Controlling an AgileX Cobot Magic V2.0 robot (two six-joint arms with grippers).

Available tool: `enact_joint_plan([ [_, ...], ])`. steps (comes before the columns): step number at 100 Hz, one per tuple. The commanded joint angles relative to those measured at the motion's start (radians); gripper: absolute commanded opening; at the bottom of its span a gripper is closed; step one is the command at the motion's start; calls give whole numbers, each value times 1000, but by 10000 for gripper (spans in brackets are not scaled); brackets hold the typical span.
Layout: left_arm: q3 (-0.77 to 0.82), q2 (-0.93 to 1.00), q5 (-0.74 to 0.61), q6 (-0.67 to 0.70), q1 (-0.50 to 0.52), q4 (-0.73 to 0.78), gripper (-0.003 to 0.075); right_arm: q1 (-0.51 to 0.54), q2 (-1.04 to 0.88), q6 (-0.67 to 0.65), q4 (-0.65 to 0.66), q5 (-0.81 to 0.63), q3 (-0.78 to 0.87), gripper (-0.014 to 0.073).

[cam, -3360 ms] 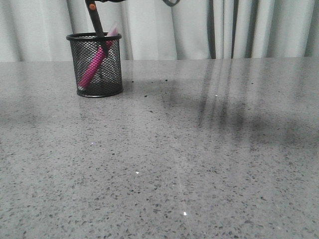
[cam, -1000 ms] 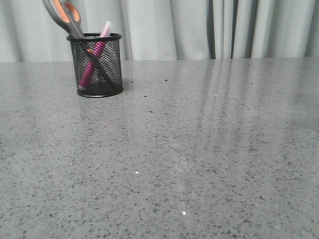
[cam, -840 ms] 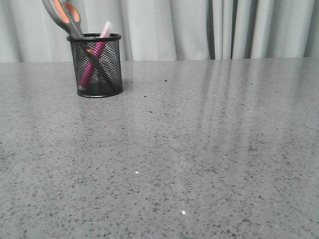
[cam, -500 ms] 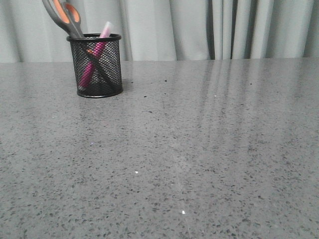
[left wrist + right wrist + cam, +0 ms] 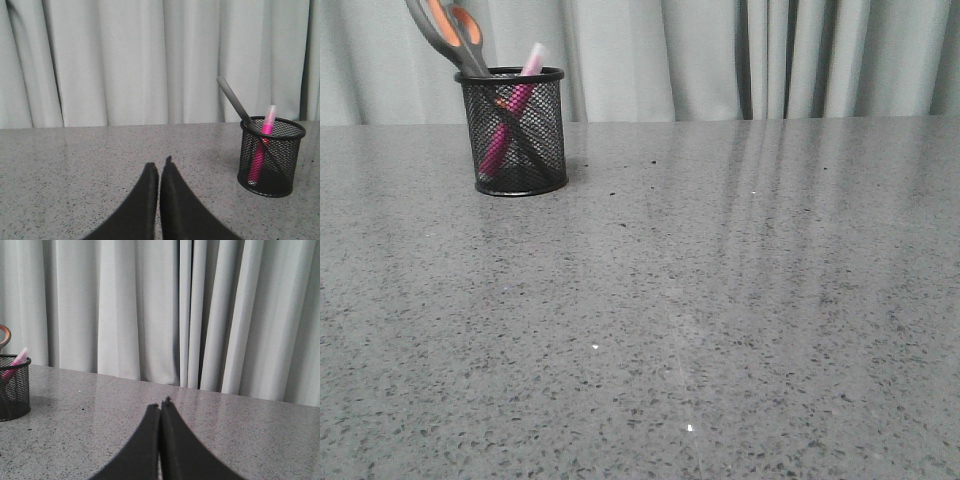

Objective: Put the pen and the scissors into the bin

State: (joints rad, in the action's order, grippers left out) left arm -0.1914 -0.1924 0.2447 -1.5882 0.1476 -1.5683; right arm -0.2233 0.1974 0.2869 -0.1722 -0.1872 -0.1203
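The black wire-mesh bin (image 5: pixel 515 140) stands on the table at the far left. The pink pen (image 5: pixel 505 130) leans inside it, its whitish cap above the rim. The scissors (image 5: pixel 450 30) stand in the bin too, blades down, grey and orange handles sticking out to the left. The bin also shows in the left wrist view (image 5: pixel 271 156) with the pen (image 5: pixel 262 150) and a scissors handle (image 5: pixel 235 102), and in the right wrist view (image 5: pixel 12 387). My left gripper (image 5: pixel 159 167) is shut and empty, apart from the bin. My right gripper (image 5: pixel 160 407) is shut and empty, far from it.
The grey speckled table (image 5: pixel 720 300) stretches wide in front of the bin. Pale curtains (image 5: pixel 720 55) hang behind the table's far edge. Neither arm shows in the front view.
The scissors were let go: earlier they were held upright over the bin from above, now they rest in it, tilted left. Nothing has moved in the last second.
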Motion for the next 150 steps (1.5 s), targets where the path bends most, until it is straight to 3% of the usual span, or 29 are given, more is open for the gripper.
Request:
enact_joint_plan([
  [1, -26, -9, 8, -3, -8, -33, -19, 8, 8, 9, 7, -73, -27, -69],
  [77, -26, -9, 8, -3, -8, -33, -19, 8, 8, 9, 7, -73, -27, -69],
  [86, -26, -9, -24, 33, -8, 37, -19, 8, 8, 9, 7, -73, -27, -69],
  [93, -29, -9, -60, 236, -8, 237, -19, 8, 8, 9, 7, -73, -27, -69],
  [97, -30, -9, -84, 428, -8, 395, -19, 8, 8, 9, 7, -73, -27, -69],
  [112, -30, -9, -127, 1268, -17, 1248, -19, 8, 8, 9, 7, -73, -27, -69],
  [119, -19, 1, -156, 1506, -37, 1496, -19, 8, 8, 9, 7, -73, -27, -69],
  [128, 20, 34, -214, 1605, -80, 1629, -19, 8, 8, 9, 7, -73, -27, -69],
  [150, 139, 107, -228, 1603, -140, 1584, -19, 8, 8, 9, 7, -73, -27, -69],
])
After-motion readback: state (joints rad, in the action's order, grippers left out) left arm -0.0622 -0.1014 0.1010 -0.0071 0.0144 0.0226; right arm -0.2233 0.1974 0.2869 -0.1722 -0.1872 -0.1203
